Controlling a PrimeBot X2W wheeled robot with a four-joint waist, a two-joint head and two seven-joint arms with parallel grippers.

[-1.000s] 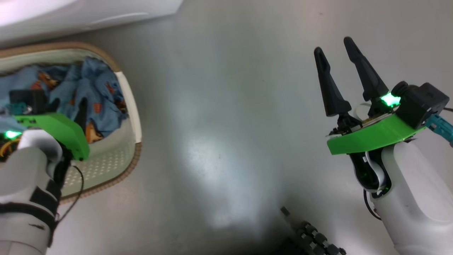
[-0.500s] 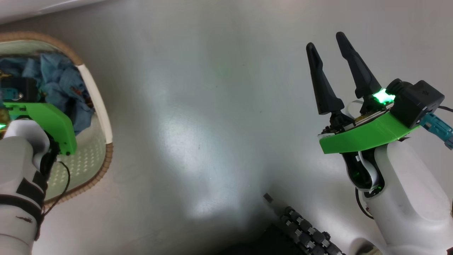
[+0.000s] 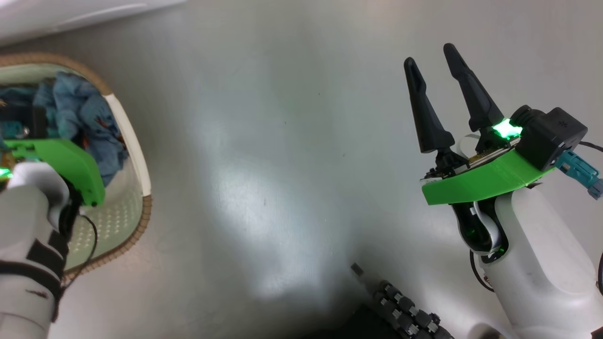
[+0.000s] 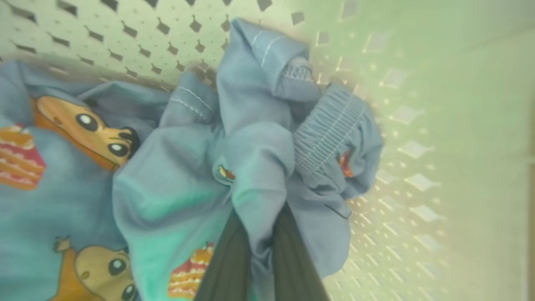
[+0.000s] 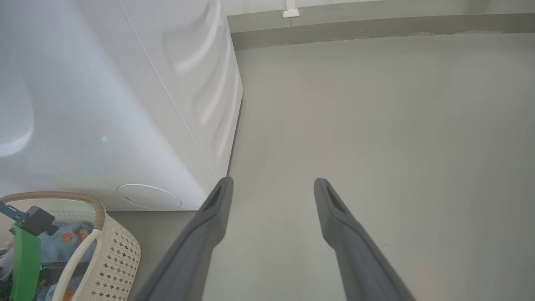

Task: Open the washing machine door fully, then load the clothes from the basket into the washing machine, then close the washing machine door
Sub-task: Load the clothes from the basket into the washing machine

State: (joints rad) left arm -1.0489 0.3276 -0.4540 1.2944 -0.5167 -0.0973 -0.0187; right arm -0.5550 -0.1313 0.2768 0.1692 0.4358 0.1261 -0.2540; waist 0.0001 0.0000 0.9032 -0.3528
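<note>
Since a second ago the left gripper (image 4: pixel 261 211) has closed inside the basket (image 3: pixel 137 160). Its two dark fingers (image 4: pixel 228 259) now stand narrow, pinching a bunched fold of the clothes (image 4: pixel 179 175) between them. The head camera has also swung, so the basket sits further towards the left edge of the head view. The light blue clothes, printed with orange-brown cartoon animals and cakes, lie in a heap on the basket's perforated cream bottom, with an elastic cuff bulging just beside the pinched fold. The basket stands on the grey floor (image 3: pixel 282 165), close in front of the white washing machine (image 5: pixel 125 104) and near the round cover (image 5: pixel 149 196) low on its front. The right gripper (image 3: pixel 429 54) hangs well apart from the basket over bare floor, its fingers spread wide and holding nothing.
</note>
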